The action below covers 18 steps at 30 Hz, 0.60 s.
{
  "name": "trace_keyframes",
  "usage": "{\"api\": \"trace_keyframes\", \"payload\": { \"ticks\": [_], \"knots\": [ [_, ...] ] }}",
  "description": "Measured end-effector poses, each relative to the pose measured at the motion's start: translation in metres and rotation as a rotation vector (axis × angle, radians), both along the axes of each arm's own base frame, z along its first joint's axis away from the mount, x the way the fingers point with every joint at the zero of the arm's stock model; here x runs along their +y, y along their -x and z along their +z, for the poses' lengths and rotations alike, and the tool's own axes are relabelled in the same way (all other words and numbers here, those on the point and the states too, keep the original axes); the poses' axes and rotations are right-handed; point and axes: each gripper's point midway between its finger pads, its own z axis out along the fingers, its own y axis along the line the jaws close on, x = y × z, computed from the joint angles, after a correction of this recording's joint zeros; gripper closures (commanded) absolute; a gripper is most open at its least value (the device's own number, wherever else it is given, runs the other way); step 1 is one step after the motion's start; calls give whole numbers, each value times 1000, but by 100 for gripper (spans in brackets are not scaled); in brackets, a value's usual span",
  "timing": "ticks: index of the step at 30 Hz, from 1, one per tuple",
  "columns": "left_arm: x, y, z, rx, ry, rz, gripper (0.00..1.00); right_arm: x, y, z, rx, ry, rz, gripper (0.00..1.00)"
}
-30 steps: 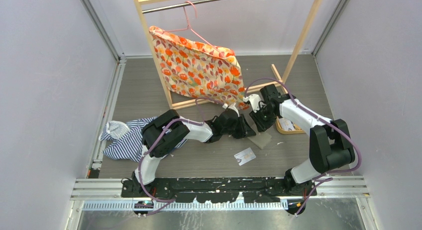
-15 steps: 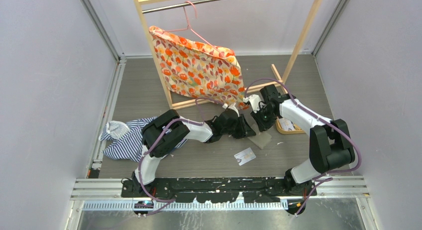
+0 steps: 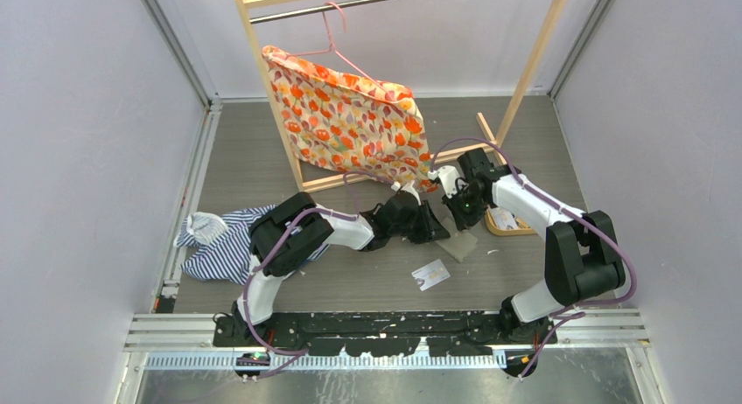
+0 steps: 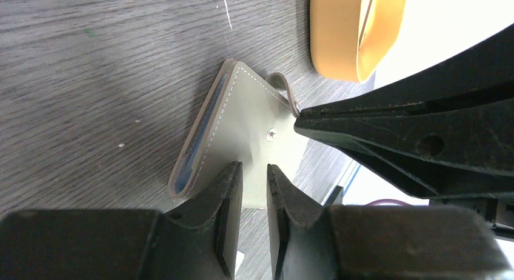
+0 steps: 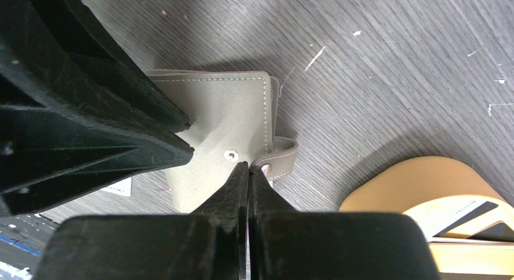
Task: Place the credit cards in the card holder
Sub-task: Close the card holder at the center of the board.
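Two pincers of mine meet at the card holder [image 5: 218, 110], which lies folded flat on the grey worktop [image 5: 394, 62], just beside the oval wooden tray [image 5: 388, 177]. My right pincer [image 5: 248, 170] is clenched, its fingers pressed together with only a hairline between them. Their tips sit against the holder's cover, between the metal snap stud [image 5: 230, 154] and the snap tab [image 5: 282, 162], which curls loose off the edge. Whether the tab itself is nipped I cannot tell. My left pincer [image 4: 254, 171] comes in from the opposite side, its fingers [image 4: 227, 189] a narrow gap apart over the holder's near edge, with taupe cover showing in that gap and a slight crease running into it. I cannot tell whether it truly grips the cover or only bears on it. Along one side of the holder, the pale blue sleeves [image 4: 203, 128] peek out between the covers. Some of the credit cards [image 5: 451, 210] rest in the tray, a pale one with small print over a dark one. One loose card [image 3: 430, 274] lies on the worktop near the holder, toward my bases. Farther back stands a wooden garment rack [image 3: 271, 98] with a floral cloth [image 3: 350, 115] on a hanger. A striped shirt [image 3: 214, 247] is heaped at my left.
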Motion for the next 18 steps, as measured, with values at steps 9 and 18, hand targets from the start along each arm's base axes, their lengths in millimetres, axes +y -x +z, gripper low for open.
{"api": "trace_keyframes", "payload": {
  "ticks": [9,18],
  "knots": [
    [0,0,0,-1,1,0,76,8,6,1,28,-47,7,87],
    [0,0,0,-2,3,1,76,4,3,5,3,-30,2,71]
  ]
}}
